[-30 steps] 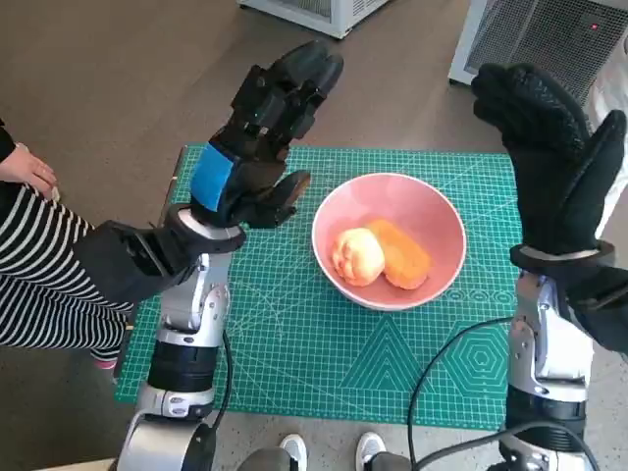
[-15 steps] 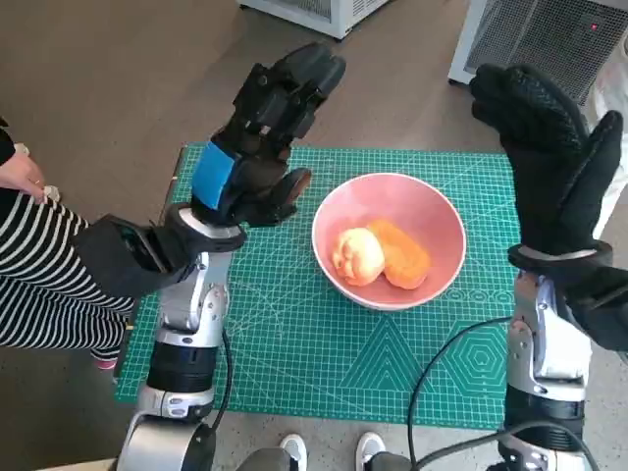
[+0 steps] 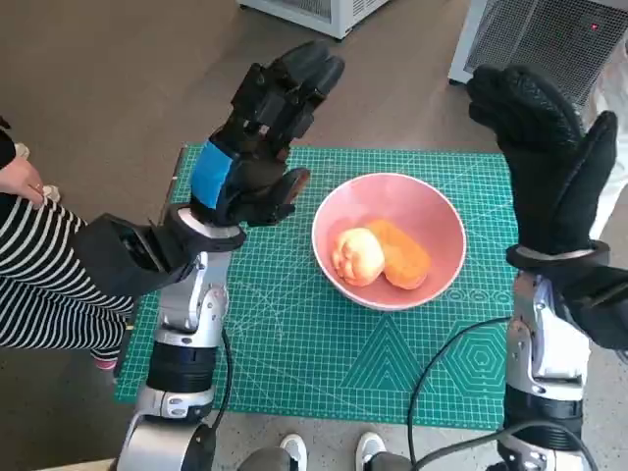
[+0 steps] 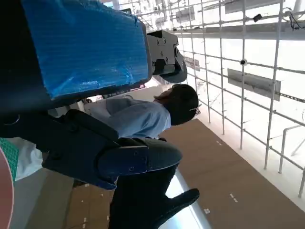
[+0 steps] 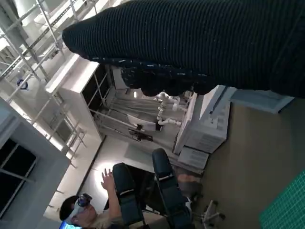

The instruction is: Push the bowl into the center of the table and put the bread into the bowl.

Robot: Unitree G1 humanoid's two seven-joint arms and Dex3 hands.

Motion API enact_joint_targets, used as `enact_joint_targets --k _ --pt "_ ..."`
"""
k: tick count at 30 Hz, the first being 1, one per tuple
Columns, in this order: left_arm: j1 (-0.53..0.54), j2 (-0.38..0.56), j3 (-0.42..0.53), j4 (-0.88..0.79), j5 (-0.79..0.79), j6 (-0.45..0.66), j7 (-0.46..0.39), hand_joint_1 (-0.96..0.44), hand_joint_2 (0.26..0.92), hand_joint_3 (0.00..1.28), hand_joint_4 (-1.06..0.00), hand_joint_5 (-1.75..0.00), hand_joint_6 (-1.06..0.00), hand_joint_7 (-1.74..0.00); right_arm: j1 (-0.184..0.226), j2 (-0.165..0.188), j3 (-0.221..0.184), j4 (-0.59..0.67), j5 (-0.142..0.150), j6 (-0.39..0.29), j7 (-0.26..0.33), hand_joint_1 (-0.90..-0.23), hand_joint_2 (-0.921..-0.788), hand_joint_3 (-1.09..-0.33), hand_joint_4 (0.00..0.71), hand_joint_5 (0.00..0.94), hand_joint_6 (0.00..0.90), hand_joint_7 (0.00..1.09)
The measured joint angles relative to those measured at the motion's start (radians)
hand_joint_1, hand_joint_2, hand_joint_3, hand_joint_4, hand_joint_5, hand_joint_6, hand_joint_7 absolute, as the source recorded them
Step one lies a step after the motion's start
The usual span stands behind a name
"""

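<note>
Head view: pink bowl (image 3: 389, 238) sits on the green mat (image 3: 294, 343) covering the surface, roughly mid-mat, a little toward the right side. Two pieces of bread lie inside it, touching each other: a pale round bun (image 3: 357, 256) on the left, an orange oblong roll (image 3: 401, 254) on the right.

Left hand (image 3: 260, 137) raised above the mat's far-left part, blue tape on its back facing the camera, fingers stretched up and away, thumb angled toward the bowl. It holds nothing and is apart from the bowl rim. Left wrist view agrees: taped back (image 4: 86, 45) and black fingers (image 4: 109, 152) with nothing between them; a sliver of pink bowl edge (image 4: 4, 191) shows at the picture's border.

Right hand (image 3: 549, 167) raised upright beside the mat's right edge, glove flat, fingers extended and held together, thumb apart, empty, clear of the bowl. Right wrist view shows the glove (image 5: 200, 43) as a dark band, with a corner of green mat (image 5: 288, 207) and much of the room.

Person in a striped garment (image 3: 39, 285) stands just left of the surface. Another person (image 5: 88, 210) sits in the room in the right wrist view, one hand raised. White shoes (image 3: 329, 451) show at the mat's near edge.
</note>
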Motion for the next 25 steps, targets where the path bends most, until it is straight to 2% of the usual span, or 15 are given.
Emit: enact_joint_targets --k 25 --pt "0.000 0.005 0.000 -0.033 -0.006 0.031 0.000 -0.63 0.920 0.43 0.00 -0.31 0.00 -0.59 0.000 0.005 0.015 0.037 0.000 -0.017 0.001 -0.674 -0.921 -0.669 0.136 0.000 0.045 0.49"
